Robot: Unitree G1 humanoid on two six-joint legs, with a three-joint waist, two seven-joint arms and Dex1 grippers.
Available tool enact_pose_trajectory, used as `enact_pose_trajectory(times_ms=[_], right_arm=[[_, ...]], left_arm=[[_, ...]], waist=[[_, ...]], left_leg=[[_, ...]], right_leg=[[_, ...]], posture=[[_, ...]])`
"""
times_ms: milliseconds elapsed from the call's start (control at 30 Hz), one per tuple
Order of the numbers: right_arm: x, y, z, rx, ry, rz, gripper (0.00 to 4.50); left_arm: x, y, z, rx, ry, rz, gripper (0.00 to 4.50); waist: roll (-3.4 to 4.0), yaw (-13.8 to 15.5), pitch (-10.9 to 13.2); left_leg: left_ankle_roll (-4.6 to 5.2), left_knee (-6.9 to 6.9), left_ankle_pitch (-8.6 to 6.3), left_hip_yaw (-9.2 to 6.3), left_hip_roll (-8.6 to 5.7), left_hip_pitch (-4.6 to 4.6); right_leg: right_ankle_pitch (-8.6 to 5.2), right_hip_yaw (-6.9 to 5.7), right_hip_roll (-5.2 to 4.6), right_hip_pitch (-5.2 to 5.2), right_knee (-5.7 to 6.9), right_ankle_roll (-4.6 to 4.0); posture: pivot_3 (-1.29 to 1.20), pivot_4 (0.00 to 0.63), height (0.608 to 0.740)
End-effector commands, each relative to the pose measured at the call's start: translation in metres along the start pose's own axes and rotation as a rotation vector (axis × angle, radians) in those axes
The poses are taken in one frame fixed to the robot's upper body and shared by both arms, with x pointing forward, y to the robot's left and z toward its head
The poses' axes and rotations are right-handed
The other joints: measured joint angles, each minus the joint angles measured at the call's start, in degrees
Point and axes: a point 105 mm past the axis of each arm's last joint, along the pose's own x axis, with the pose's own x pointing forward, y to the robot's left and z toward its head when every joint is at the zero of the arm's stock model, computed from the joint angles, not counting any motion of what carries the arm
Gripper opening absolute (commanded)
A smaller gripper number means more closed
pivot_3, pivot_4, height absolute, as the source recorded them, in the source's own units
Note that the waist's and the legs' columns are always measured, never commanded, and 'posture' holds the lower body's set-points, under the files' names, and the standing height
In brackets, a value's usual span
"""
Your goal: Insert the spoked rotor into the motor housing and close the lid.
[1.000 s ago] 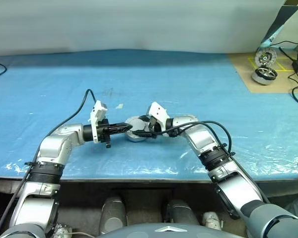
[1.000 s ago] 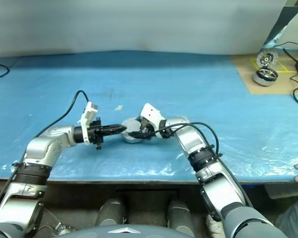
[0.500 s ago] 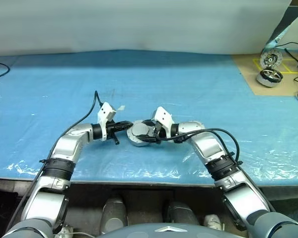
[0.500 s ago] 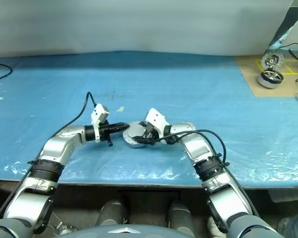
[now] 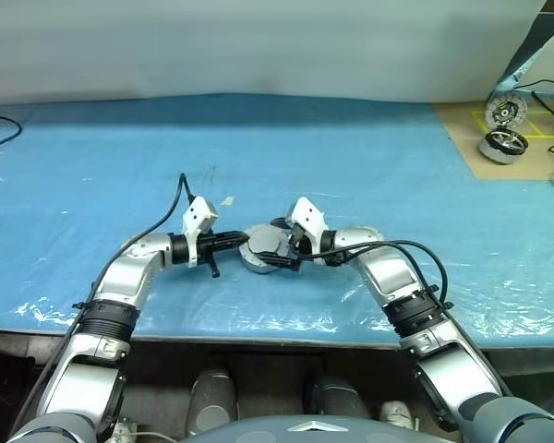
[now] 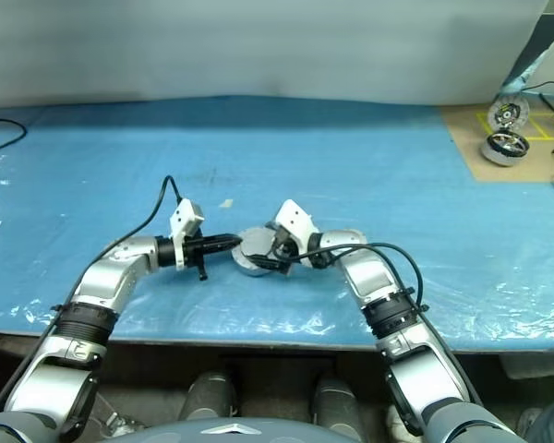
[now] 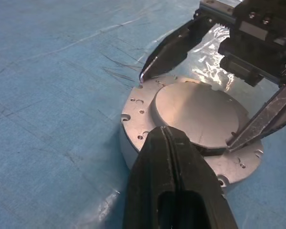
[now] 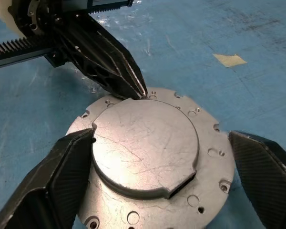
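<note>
Though near 2 pincers, unlettered lid (image 8: 145,145) with plain holes.

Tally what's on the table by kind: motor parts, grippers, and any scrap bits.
Closed motor assemblies on the blue mat: 1, lid down on housing
Motor pieces on the tan board: 2, motor and upright disc
Grippers at the housing: 2, left gripper and right gripper
Tape scraps: 1, tape
Total: 6
</note>
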Motion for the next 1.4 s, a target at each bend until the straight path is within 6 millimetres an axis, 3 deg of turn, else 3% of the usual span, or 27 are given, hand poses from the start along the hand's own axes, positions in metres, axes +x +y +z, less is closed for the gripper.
enact_pose_trajectory(times_ms=[33, 333, 633, 1067, 1267, 1400], right_arm=[[-0.005, 0.002, -0.034, 0.107, 0.113, 0.012, 4.48], [-0.023, -0.012, 0.025, -0.115, -0.050, -0.023, 4.48], [-0.040, -0.005, 0.056, -0.190, -0.141, 0.024, 4.48], [-0.034, -0.003, 0.047, -0.060, -0.134, 0.069, 4.48], [-0.040, -0.011, 0.059, 0.028, -0.206, 0.041, 4.48], [-0.050, -0.023, 0.066, 0.177, -0.247, 0.019, 4.48]], left_arm=[[0.008, -0.014, -0.025, -0.029, 0.096, -0.080, 0.00], [0.010, -0.016, -0.022, -0.020, 0.100, -0.094, 0.00], [0.008, -0.018, -0.016, -0.008, 0.109, -0.098, 0.00], [0.005, -0.015, -0.016, -0.001, 0.119, -0.080, 0.00], [0.003, -0.015, -0.018, -0.003, 0.123, -0.076, 0.00], [0.001, -0.012, -0.018, -0.008, 0.121, -0.069, 0.00]], waist=[[0.00, 0.04, 0.00], [-0.03, 0.82, 0.12], [-0.31, 0.62, 0.61], [-0.36, 0.71, 0.68], [-0.35, 0.72, 0.68], [-0.35, 0.76, 0.68]], left_leg=[[0.00, -0.01, 0.00, 0.00, -0.01, -0.01], [-0.02, -0.09, 0.02, 0.02, -0.03, -0.47], [-0.04, 0.08, 0.03, 0.00, 0.07, -1.14], [-0.05, 0.26, 0.03, -0.10, 0.15, -1.17], [-0.04, 0.43, 0.03, -0.11, 0.17, -1.14], [-0.04, 0.50, 0.03, -0.11, 0.18, -1.15]], right_leg=[[0.00, 0.01, -0.01, -0.03, 0.00, 0.01], [0.01, 0.00, 0.01, -0.53, 0.00, 0.03], [0.20, -0.05, 0.16, -1.13, 0.20, 0.27], [0.23, -0.23, 0.19, -1.01, 0.28, 0.25], [0.24, -0.23, 0.18, -0.94, 0.31, 0.23], [0.26, -0.23, 0.17, -0.93, 0.33, 0.20]], posture=[[0.00, 0.150, 0.740], [0.00, 0.150, 0.740], [0.00, 0.150, 0.740], [0.00, 0.150, 0.740], [0.00, 0.150, 0.740], [0.00, 0.150, 0.740]])
